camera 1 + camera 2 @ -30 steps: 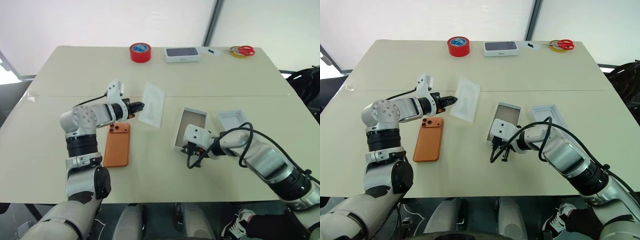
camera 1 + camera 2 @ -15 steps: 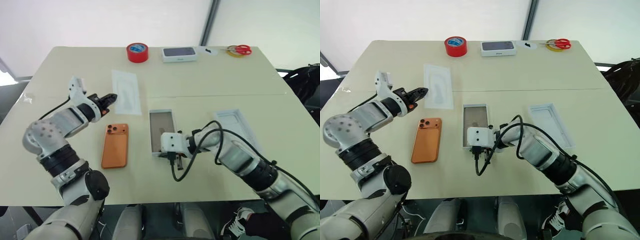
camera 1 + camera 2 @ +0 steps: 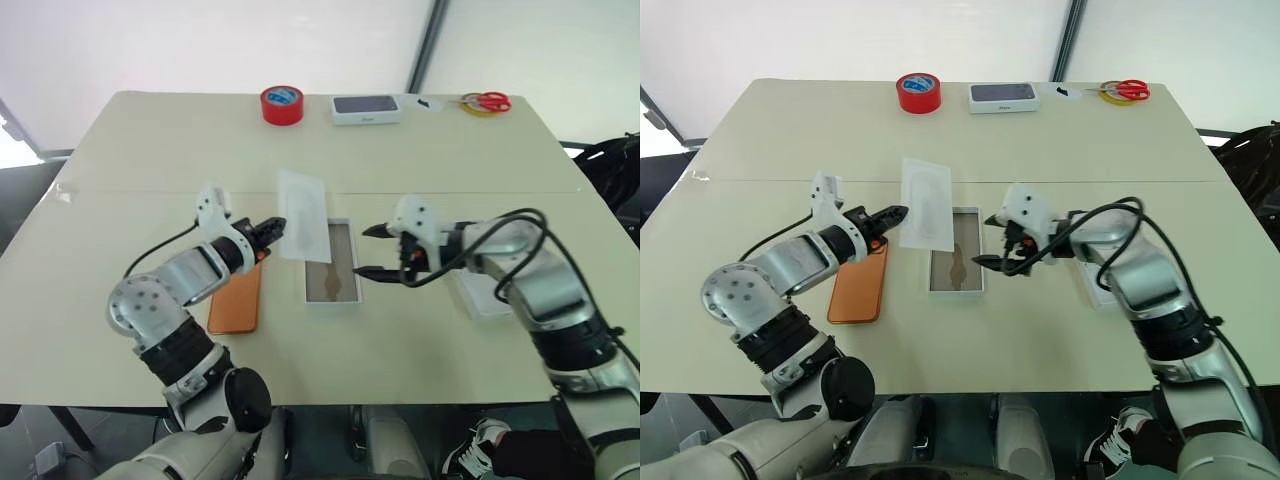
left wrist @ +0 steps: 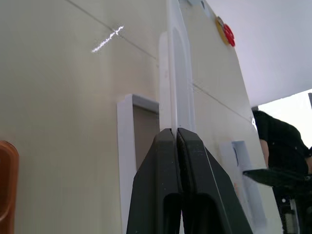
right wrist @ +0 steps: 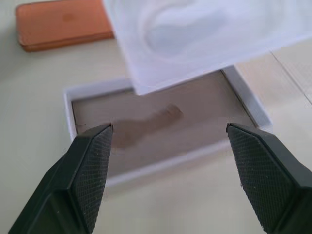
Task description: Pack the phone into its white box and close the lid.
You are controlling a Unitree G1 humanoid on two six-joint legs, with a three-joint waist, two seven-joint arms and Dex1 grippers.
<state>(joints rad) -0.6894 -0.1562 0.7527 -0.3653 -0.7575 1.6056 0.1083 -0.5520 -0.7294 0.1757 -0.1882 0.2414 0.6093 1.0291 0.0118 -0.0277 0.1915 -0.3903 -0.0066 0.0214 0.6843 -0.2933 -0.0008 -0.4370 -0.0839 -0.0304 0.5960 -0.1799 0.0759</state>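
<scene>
The orange phone (image 3: 236,305) lies flat on the table, its far end hidden under my left arm. Just right of it sits the white box (image 3: 330,297), a shallow tray with a bare brown floor. My left gripper (image 3: 272,226) is shut on the left edge of a flat white sheet (image 3: 303,212), holding it above the box's far end. My right gripper (image 3: 368,250) hovers open beside the box's right rim, nothing between its fingers. The lid (image 3: 482,300) rests to the right, mostly hidden behind my right arm. In the right wrist view, the box (image 5: 161,122) lies beyond the open fingers.
Along the far table edge stand a red tape roll (image 3: 282,104), a white box with a dark top (image 3: 366,108) and red-handled scissors (image 3: 486,100). A seam crosses the tabletop behind the sheet's far part.
The right gripper slid the box left toward the phone, then opened, let go and rose beside its right rim. The left gripper swung the sheet left and then back over the box's far end.
</scene>
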